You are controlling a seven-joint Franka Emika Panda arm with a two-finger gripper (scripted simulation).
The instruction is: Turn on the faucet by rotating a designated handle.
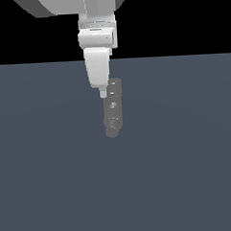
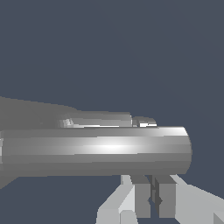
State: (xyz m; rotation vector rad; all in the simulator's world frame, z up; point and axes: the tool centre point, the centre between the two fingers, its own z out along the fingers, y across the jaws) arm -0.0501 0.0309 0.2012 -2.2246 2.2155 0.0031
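Looking down through the exterior view, I had the white robot hand [image 1: 103, 93] hanging over the flat slate-blue bench [image 1: 187, 157], its tip just at the far end of the dull grey stubby cylindrical faucet [image 1: 112, 108]. That faucet lay near the middle of the bench with its long axis running roughly twelve to six o'clock, rounded knob end toward six. From the hand, the body stretched away toward about five o'clock, so the hand sat beside its upper end, not over the knob.

In the wrist view the faucet [image 2: 96, 151] filled the frame as a broad lit barrel, lying crosswise to the line of the two pale fingers [image 2: 142, 199]. These stood close together with only a thin dark slit between them and nothing held, so I read the hand [image 2: 154, 199] as closed, or very nearly. A thinner grey bar lay along the barrel's far side; I could not tell for certain that it was the handle.

I judged the coming move depended on finding that rod beyond the barrel.
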